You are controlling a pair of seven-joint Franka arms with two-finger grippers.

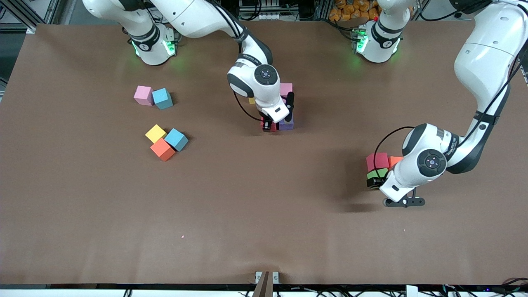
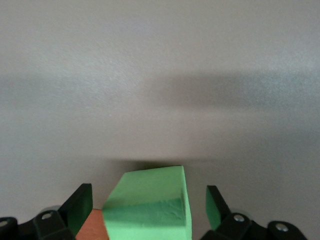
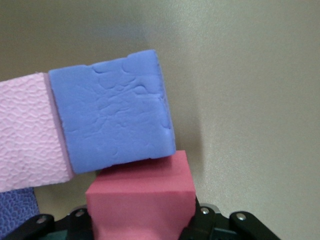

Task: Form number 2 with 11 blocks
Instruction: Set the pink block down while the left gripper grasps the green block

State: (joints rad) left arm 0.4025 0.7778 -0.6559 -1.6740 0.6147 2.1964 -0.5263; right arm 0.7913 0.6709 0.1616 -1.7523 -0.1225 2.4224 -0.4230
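My right gripper (image 1: 269,126) is shut on a red block (image 3: 140,200) (image 1: 267,123), held low against a purple block (image 1: 287,123) (image 3: 112,120) at mid-table. A pink block (image 1: 286,88) (image 3: 25,135) lies farther from the front camera than the purple one, and a sliver of a yellow block (image 1: 251,100) shows by the right wrist. My left gripper (image 1: 374,180) (image 2: 148,202) stands open around a green block (image 2: 150,205) (image 1: 377,173), its fingers (image 2: 80,207) apart from the block's sides. A red block (image 1: 377,161) and an orange block (image 1: 396,160) (image 2: 90,227) lie beside the green one.
Toward the right arm's end of the table lie a pink block (image 1: 143,95) touching a light-blue cube (image 1: 162,98). Nearer the front camera sit a yellow block (image 1: 155,133), an orange block (image 1: 162,149) and a second light-blue cube (image 1: 176,139), clustered together.
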